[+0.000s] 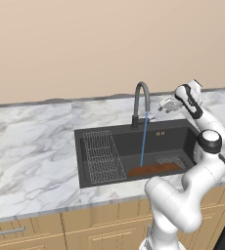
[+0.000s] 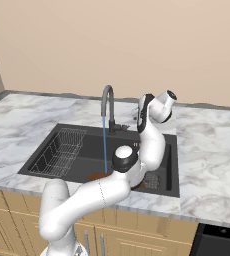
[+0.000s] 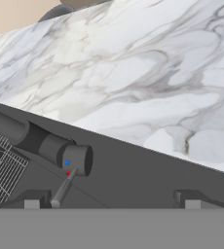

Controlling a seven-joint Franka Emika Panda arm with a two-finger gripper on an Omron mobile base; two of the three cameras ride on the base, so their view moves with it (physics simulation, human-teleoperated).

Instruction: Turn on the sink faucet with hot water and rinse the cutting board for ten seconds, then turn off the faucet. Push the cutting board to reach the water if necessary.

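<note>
The dark gooseneck sink faucet (image 1: 141,101) stands at the back rim of the black sink (image 1: 124,135). A thin blue stream of water (image 1: 143,141) falls from its spout onto the left end of the reddish-brown cutting board (image 1: 153,169), which lies flat on the basin floor at the front right. My gripper (image 1: 162,104) hovers just right of the faucet, above its side lever (image 1: 151,117). In the hand view the gripper (image 3: 112,202) is open, and the lever (image 3: 63,188) slants down from the faucet base (image 3: 50,146) close to the left fingertip (image 3: 32,203). My arm hides much of the board (image 2: 96,176) in the right base view.
A grey wire rack (image 1: 102,156) fills the left half of the basin. A mesh drain strainer (image 1: 171,159) sits behind the board. White-grey marbled counter (image 1: 31,146) surrounds the sink, with a beige wall behind and wooden cabinets below.
</note>
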